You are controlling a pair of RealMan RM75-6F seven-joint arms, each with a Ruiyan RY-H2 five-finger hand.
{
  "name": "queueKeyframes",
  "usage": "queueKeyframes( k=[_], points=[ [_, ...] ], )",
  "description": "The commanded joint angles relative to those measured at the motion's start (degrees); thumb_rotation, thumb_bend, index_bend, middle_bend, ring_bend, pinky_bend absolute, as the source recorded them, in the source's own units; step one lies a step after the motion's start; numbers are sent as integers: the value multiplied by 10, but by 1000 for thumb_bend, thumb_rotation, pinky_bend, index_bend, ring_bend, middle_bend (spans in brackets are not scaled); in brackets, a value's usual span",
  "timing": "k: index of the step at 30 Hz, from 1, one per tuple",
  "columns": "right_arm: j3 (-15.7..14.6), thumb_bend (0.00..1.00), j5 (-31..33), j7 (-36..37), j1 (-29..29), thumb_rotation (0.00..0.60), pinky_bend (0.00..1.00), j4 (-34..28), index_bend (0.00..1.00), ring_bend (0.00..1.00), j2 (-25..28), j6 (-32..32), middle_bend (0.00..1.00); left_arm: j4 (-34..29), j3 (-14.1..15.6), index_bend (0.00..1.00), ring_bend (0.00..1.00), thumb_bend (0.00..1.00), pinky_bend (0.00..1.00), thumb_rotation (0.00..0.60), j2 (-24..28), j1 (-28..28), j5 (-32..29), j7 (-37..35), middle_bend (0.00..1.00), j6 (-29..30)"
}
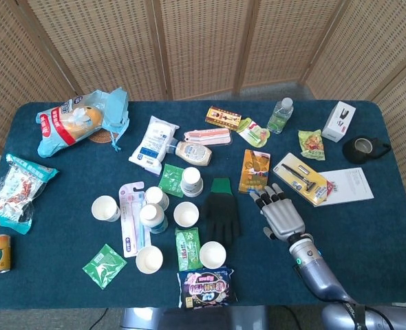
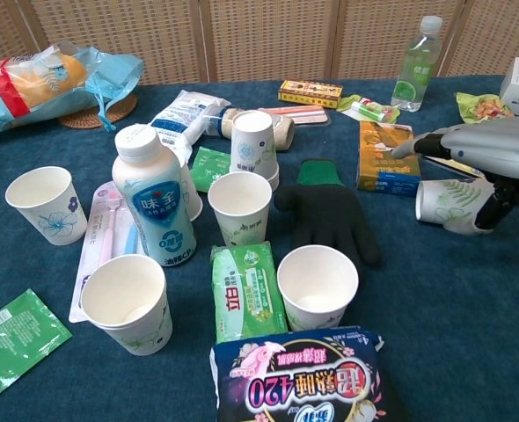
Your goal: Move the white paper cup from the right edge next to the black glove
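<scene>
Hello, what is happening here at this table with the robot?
The robot's right hand is open around a white paper cup lying on its side on the blue table, to the right of the black glove. The cup is not yet moved beside the glove. Other cups, packets and bottles lie around. Only a fingertip of the left hand is in view.
</scene>
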Motion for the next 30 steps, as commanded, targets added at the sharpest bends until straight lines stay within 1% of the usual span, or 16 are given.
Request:
queueKeyframes(
  k=[1,7,12,16,21,30],
  points=[
    [-1,346,3,8,1,579,0,9,82,0,-3,-7,0,0,0,0,62,417,15,600,1,1,-1,0,57,1],
    [-6,347,-1,17,1,583,0,18,138,0,-1,-12,0,-2,-1,0,61,417,15,600,2,2,0,1,56,4],
    [-8,347,4,23,0,587,0,24,160,0,1,-16,0,-4,-1,0,62,416,16,600,1,2,1,4,56,4],
    [-9,347,8,26,0,595,0,27,214,0,2,-18,0,-5,-2,0,61,416,15,600,1,2,1,4,56,5],
    [-13,349,9,24,-1,598,0,27,230,0,6,-16,0,-6,-2,0,61,416,15,600,1,2,2,6,55,5],
    [-17,346,14,16,-5,597,0,19,230,0,12,-6,0,-8,-2,0,61,415,15,600,0,1,6,6,55,7]
  ],
)
